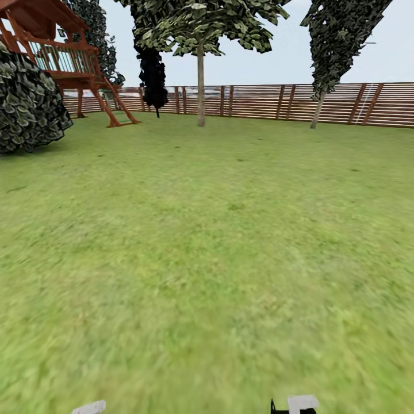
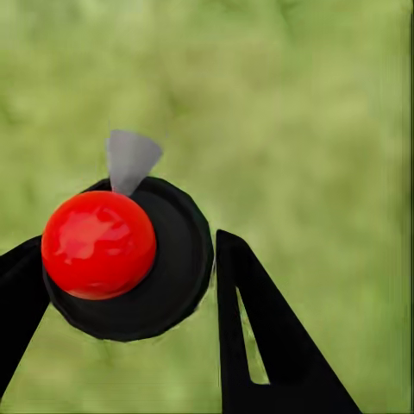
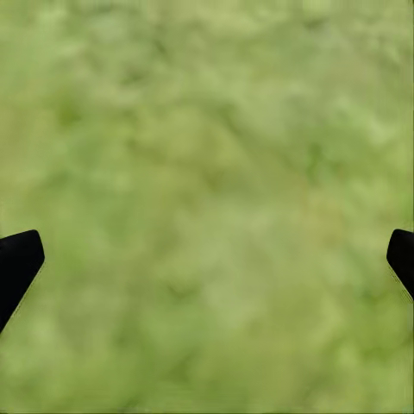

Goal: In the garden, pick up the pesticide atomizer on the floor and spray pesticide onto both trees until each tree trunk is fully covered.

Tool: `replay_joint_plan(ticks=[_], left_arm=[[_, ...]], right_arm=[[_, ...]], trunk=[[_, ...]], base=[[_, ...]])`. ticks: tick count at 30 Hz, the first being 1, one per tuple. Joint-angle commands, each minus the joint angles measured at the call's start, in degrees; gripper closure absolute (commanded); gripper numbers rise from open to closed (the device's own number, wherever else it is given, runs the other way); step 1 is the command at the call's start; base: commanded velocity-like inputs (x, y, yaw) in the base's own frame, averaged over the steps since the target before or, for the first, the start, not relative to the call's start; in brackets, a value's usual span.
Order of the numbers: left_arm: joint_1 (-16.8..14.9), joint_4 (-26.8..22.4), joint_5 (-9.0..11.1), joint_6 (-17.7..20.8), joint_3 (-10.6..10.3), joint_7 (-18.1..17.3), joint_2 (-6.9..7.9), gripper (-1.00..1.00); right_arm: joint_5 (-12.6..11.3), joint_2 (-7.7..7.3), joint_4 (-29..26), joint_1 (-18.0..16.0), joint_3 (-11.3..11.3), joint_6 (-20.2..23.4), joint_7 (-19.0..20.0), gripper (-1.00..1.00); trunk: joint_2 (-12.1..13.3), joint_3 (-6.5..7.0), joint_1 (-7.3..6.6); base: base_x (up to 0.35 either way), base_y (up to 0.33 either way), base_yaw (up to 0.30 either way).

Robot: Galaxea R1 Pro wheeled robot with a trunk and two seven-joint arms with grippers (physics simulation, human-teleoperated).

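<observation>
Left wrist view shows the left gripper [image 2: 129, 285] clamped around the pesticide atomizer [image 2: 129, 259] at frame centre-left, over grass: a rigid, probably light, smooth-sided bottle best gripped round its black body, below the red cap [image 2: 97, 244].

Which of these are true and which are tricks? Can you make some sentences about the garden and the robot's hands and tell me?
1. The left gripper holds an atomizer with a red top. True.
2. The right gripper is squeezing a ball. False: its fingers are spread wide with only grass between them.
3. A brown slatted fence runs along the far side of the lawn. True.
4. The wooden play tower stands on the right of the head view. False: it is at the far left, behind a leafy bush.
5. A tree with a straight bare trunk stands near the fence. True.
</observation>
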Motion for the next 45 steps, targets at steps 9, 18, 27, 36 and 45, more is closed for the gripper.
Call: replay_joint_plan(ticks=[9, 18, 27, 36, 45], left_arm=[[0.0, 0.0, 0.6, -0.2, -0.5, 0.0, 0.08, 1.0], [0.0, 0.0, 0.6, -0.2, -0.5, -0.1, 0.09, 1.0], [0.0, 0.0, 0.4, -0.2, -0.5, -0.1, 0.02, 1.0], [0.0, 0.0, 0.4, -0.1, -0.5, -0.1, 0.04, 1.0], [0.0, 0.0, 0.4, -0.1, -0.5, -0.1, 0.01, 1.0]], right_arm=[[0.7, 0.0, 2.8, 0.0, -0.4, -0.1, -0.3, -1.0], [0.7, -0.07, 2.8, 0.0, -0.4, 0.0, -0.2, -1.0], [0.7, -0.07, 2.8, 0.0, -0.4, 0.0, -0.2, -1.0], [0.7, -0.07, 2.8, 0.0, -0.4, 0.0, -0.2, -1.0], [0.7, -0.07, 2.8, 0.0, -0.4, 0.0, -0.2, -1.0]], trunk=[[0.0, -0.05, 0.03], [0.0, -0.05, 0.03], [0.0, -0.05, 0.03], [0.0, -0.05, 0.03], [0.0, -0.05, 0.03]], base=[[0.34, 0.0, 0.0], [0.34, 0.0, 0.0], [0.34, 0.0, 0.0], [0.34, 0.0, 0.0], [0.34, 0.0, 0.0]])
